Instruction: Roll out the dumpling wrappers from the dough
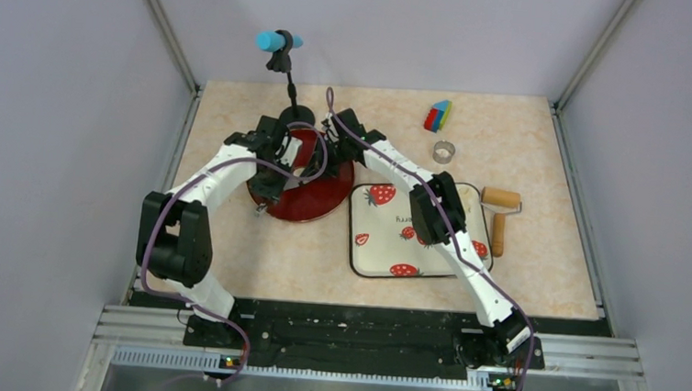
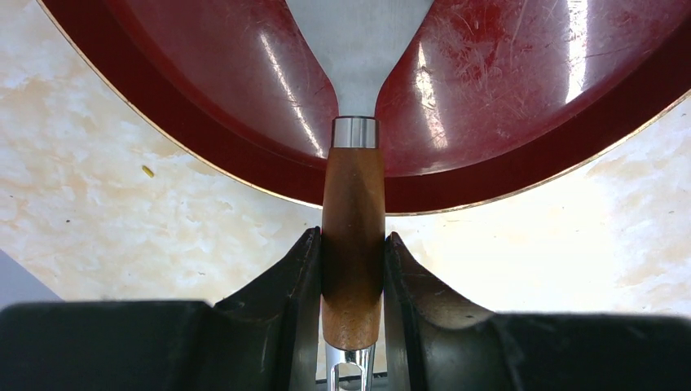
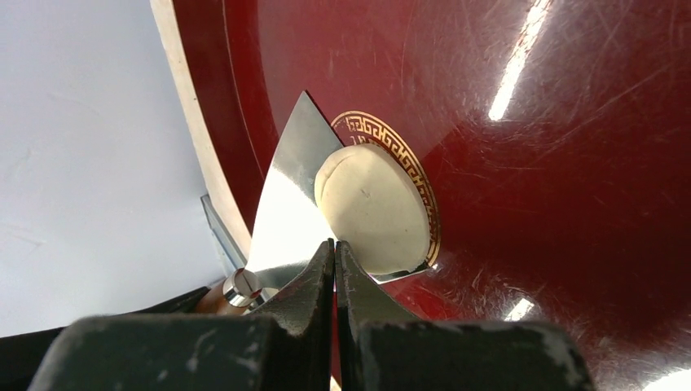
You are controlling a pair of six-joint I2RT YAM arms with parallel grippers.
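Over the red plate (image 3: 570, 163), your left gripper (image 2: 352, 240) clamps the wooden handle (image 2: 353, 187) of a metal spatula (image 3: 281, 212), jaws set narrow on either side of the grip. The blade lies flat in the plate's well. That low, level hold looks chosen so the thin blade can slide out from under the dough rather than dig into it.

The dough (image 3: 375, 208), a pale round disc, rests in the middle of the plate, mostly on the blade and over the gold ring printed on the plate.

Your right gripper (image 3: 335, 248) is closed with nothing between its fingers, and its tips sit at the near rim of the disc. You cannot tell from here whether they touch it. Pressed together like this, the fingers probably serve as a blunt stop or pusher, steadying the soft disc against the blade.

The strawberry tray (image 1: 370, 257) waits just right of the plate, with the rolling pin (image 1: 501, 216) beside it and the ring cutter (image 1: 444, 151) behind. The red plate seems the likely landing spot for the disc once you draw the spatula back.
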